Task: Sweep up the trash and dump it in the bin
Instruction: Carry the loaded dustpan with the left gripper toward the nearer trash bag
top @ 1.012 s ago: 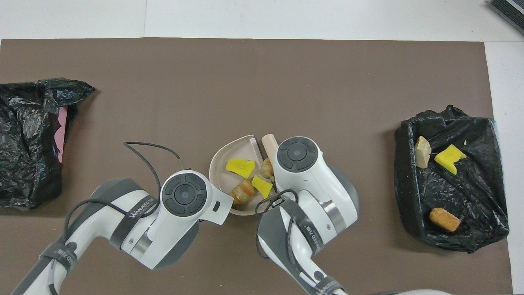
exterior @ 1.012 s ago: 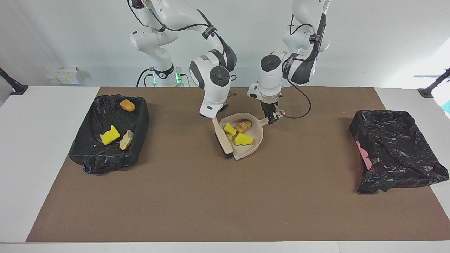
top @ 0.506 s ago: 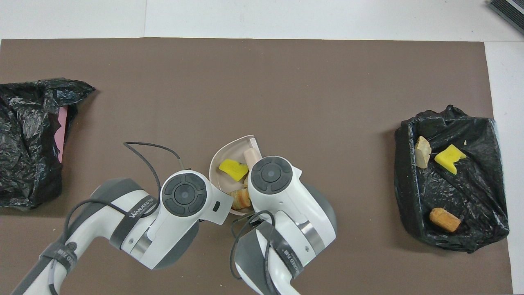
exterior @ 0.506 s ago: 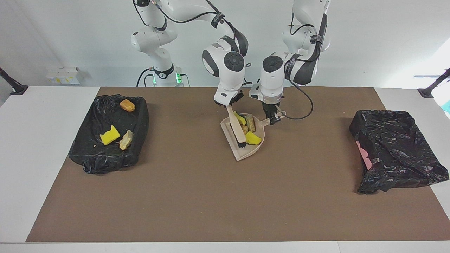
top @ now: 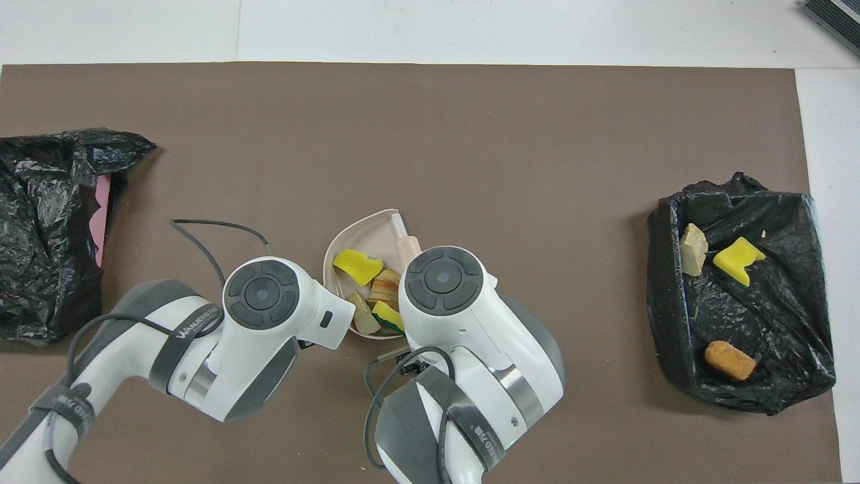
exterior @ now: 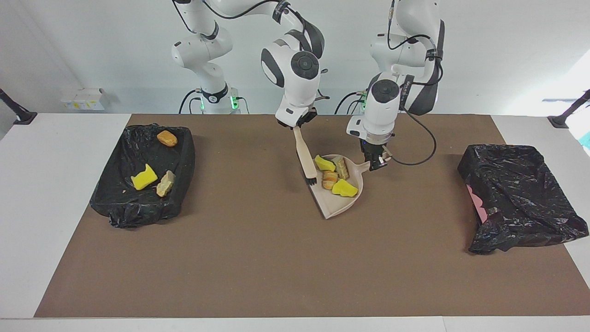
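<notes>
My left gripper (exterior: 377, 162) is clamped on the dustpan (exterior: 339, 203) handle, tilted so the trash (exterior: 336, 177) stays in — my right gripper (exterior: 297, 123) grips the brush (exterior: 306, 159), guarding the open edge.

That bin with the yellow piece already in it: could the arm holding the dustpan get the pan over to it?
Probably not easily. The left gripper holds the dustpan by its handle, but the right arm with the brush stands between it and that bin. The bin at its own end lies unobstructed.
</notes>
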{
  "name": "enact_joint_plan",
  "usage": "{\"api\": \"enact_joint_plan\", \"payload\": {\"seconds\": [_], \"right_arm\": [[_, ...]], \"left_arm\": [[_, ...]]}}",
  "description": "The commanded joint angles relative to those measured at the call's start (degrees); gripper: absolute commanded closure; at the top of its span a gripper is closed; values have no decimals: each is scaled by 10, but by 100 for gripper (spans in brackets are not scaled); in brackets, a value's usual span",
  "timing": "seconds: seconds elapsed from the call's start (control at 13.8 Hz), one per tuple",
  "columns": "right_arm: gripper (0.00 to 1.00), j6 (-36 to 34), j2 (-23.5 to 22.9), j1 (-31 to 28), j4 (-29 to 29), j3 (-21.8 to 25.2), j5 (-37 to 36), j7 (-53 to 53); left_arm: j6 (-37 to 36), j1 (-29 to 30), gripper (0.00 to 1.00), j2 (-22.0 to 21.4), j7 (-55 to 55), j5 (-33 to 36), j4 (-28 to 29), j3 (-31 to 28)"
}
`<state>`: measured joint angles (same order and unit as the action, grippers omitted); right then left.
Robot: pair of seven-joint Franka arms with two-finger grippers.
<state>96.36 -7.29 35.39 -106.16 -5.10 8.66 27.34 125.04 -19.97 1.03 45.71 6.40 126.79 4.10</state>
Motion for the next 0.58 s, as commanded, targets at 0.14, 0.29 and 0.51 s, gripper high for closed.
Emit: {"api": "enact_joint_plan", "payload": {"seconds": [0.14,0.29,0.51], "right_arm": [[100,43,87,38,-127,-4,34,91],[100,96,117,60,-180,-4,62,115],[100,126,133,99,-224,-4,93,144]], "left_arm": [[-78,77,100,-2,134,-43,-81,2],[-123,114,100,-1,185,-65,-125,2],[-158,162,100,0,241,-93,-174,2]]}}
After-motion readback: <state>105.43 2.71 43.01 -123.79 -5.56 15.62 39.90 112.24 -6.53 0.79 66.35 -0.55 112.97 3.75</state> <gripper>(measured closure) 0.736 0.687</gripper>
